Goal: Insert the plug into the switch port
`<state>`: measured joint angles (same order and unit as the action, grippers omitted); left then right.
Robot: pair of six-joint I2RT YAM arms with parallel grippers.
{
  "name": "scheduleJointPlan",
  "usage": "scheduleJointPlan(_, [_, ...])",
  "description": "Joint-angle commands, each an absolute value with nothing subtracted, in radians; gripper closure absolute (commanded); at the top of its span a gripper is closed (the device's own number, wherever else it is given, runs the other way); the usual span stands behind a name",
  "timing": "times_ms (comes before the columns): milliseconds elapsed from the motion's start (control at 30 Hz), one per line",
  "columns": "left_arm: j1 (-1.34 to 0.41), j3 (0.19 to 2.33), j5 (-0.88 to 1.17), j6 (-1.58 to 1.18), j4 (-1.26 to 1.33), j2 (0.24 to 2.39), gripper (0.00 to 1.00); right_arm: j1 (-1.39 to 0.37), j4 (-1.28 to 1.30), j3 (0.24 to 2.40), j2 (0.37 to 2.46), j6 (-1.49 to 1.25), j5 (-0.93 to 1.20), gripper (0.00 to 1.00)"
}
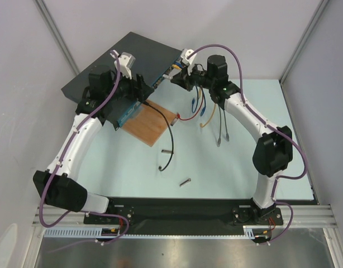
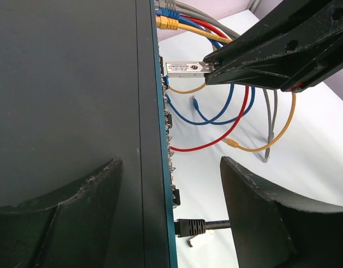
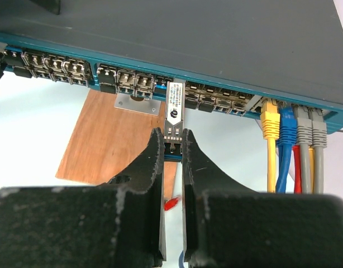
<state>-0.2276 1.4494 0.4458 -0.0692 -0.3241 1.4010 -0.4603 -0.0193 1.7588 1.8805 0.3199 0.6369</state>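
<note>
The insertion step is in hand. The right gripper (image 3: 172, 140) pinches the rear of the silver plug (image 3: 172, 106) between narrow jaws. The plug's nose meets the blue front face of the switch (image 3: 216, 44) and seems not fully seated. The next move calls for a straight push, square to that face. Both arms reach forward to the switch at the table's far side. The left gripper (image 2: 168, 162) stands wide, straddling the switch's front edge.
</note>
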Motion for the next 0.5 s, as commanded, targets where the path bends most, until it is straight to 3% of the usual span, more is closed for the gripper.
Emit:
scheduleJointPlan(0, [-0.221,1.496,0.454,-0.067,-0.298,1.413,0.24,-0.463,-0.025,1.816,1.891,0.357,0.649,1.00])
scheduleJointPlan(467, [-0.219,1.509,0.471,-0.074,-0.276,1.436,0.24,-0.463,-0.003,1.891,1.951,0.374,0.627,1.00])
